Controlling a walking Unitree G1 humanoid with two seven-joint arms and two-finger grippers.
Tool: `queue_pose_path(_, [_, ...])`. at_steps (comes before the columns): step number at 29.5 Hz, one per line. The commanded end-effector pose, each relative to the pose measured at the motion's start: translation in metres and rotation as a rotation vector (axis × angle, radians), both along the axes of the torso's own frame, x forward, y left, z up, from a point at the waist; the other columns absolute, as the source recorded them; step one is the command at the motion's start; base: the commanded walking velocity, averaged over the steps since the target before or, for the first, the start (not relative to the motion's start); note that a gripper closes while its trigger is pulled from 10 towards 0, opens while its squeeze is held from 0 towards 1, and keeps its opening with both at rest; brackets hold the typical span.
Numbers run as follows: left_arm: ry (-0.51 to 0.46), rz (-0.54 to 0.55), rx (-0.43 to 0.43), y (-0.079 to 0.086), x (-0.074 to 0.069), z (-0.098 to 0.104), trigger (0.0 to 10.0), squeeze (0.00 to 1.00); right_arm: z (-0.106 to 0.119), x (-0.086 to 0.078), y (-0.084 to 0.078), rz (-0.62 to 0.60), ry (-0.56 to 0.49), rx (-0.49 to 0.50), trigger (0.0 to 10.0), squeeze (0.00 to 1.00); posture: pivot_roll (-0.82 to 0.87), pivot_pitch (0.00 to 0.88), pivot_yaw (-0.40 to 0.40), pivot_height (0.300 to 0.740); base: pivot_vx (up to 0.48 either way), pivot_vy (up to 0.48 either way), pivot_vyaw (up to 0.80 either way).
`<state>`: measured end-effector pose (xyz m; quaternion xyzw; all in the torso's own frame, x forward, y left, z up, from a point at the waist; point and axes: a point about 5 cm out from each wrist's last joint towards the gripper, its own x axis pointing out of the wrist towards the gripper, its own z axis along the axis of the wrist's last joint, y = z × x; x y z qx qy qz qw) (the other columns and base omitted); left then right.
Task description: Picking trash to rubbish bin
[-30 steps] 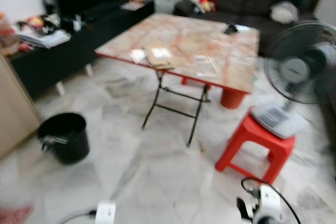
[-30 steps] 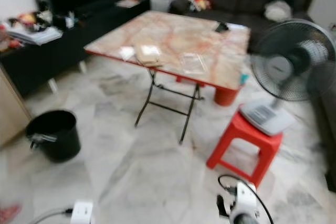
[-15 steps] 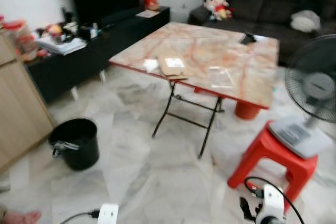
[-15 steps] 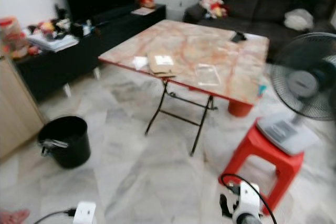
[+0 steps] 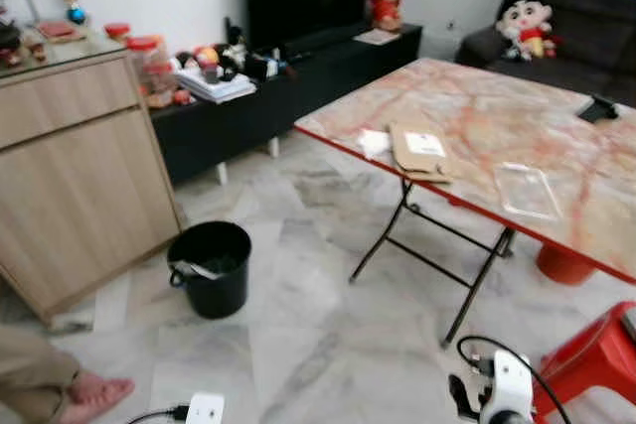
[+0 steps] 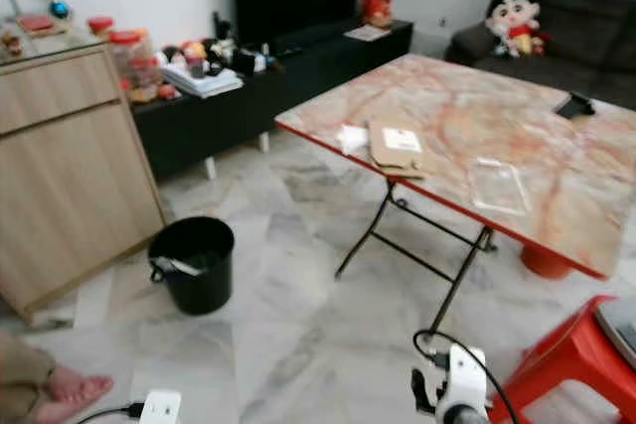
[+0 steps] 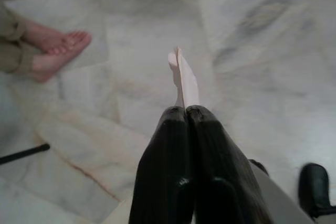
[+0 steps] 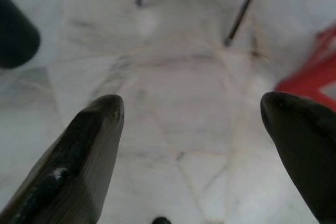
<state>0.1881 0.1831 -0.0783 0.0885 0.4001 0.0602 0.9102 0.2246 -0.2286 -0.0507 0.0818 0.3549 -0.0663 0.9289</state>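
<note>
Marble floor (image 5: 298, 345), folding table (image 5: 477, 136), wooden cabinet (image 5: 79, 166), dark sofa (image 5: 576, 17)

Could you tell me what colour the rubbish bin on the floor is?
The rubbish bin is black, clearest in the left eye view.

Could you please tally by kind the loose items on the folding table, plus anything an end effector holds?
Crumpled white paper: 1
Brown paper envelope: 1
Clear plastic packet: 1
Small dark object: 1
Paper scrap in left end effector: 1
Total: 5
</note>
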Motion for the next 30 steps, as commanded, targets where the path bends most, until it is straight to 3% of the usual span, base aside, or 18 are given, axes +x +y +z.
queue_pose_path(1, [0.002, -0.005, -0.005, -0.0025, -0.0002, -0.0005, 10.0, 0.0, 0.0005, -0.0022, -0.0061, 0.0, 0.002, -0.027, 10.0, 0.0, -0.04, 0.015, -0.082, 0.74, 0.33, 0.0, 0.8])
queue_pose_path(4, [0.004, -0.005, -0.005, -0.0026, -0.0007, -0.0008, 10.0, 0.0, -0.0003, -0.0031, -0.0058, -0.003, 0.006, -0.022, 10.0, 0.0, -0.03, 0.016, -0.084, 0.74, 0.33, 0.0, 0.8])
queue_pose_path(13, [0.0, 0.008, -0.004, -0.001, 0.0011, 0.0002, 10.0, 0.0, 0.0013, -0.0004, -0.005, -0.009, -0.007, -0.019, 10.0, 0.0, -0.03, 0.042, -0.09, 0.74, 0.332, 0.0, 0.0])
queue_pose_path(22, [-0.002, 0.016, -0.002, 0.0012, 0.0015, 0.0007, 10.0, 0.0, 0.0005, -0.0015, -0.0055, -0.035, -0.004, -0.012, 10.0, 0.0, -0.02, 0.047, -0.089, 0.74, 0.331, 0.0, 0.77])
queue_pose_path(30, [-0.002, 0.021, -0.004, 0.0011, 0.0023, 0.001, 10.0, 0.0, 0.0006, 0.0, -0.0027, -0.037, -0.005, 0.006, 10.0, 0.0, -0.02, 0.063, -0.091, 0.74, 0.333, 0.0, 0.0])
